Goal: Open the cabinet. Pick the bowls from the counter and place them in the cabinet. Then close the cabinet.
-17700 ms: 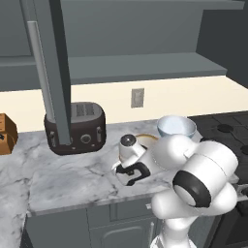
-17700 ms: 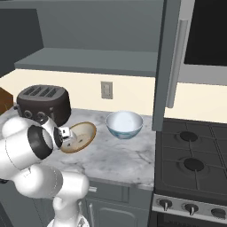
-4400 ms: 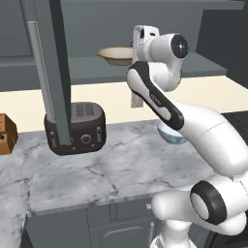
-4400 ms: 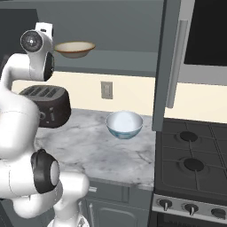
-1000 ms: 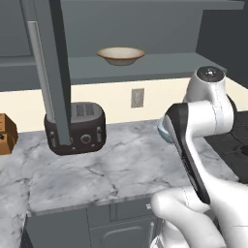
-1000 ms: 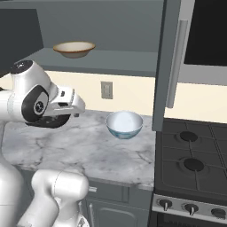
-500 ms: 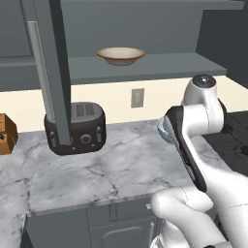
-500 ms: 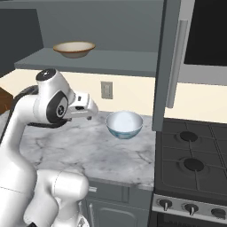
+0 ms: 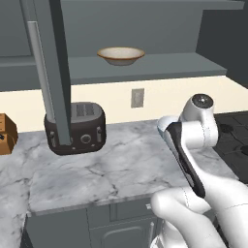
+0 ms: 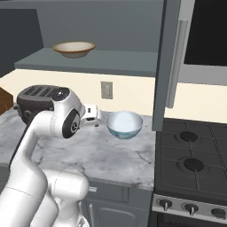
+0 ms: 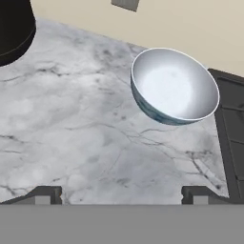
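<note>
The cabinet (image 9: 164, 63) stands open, its doors (image 10: 170, 62) swung out on both sides. The cream bowl with a brown rim (image 9: 121, 54) (image 10: 74, 48) sits on the cabinet's grey shelf. On the marble counter (image 10: 111, 155), near the stove, rests the white bowl with blue pattern (image 10: 124, 124) (image 11: 174, 86). My gripper (image 10: 98, 119) (image 11: 121, 198) hovers just left of this bowl, a little above the counter. It is open, with nothing between its fingertips (image 11: 45, 195). In the left base view my own arm covers most of the white bowl.
A black toaster (image 9: 75, 127) (image 10: 35, 99) stands at the back left of the counter. The open left door with its silver handle (image 9: 41, 82) hangs in front of it. A black stove (image 10: 190, 150) adjoins the counter on the right. A brown box (image 9: 6, 133) sits far left.
My hand has travelled right and down from in front of the toaster toward the white bowl. The jaws have released the cream bowl and are open. The cream bowl has moved from the counter to the shelf; the white bowl has not moved.
</note>
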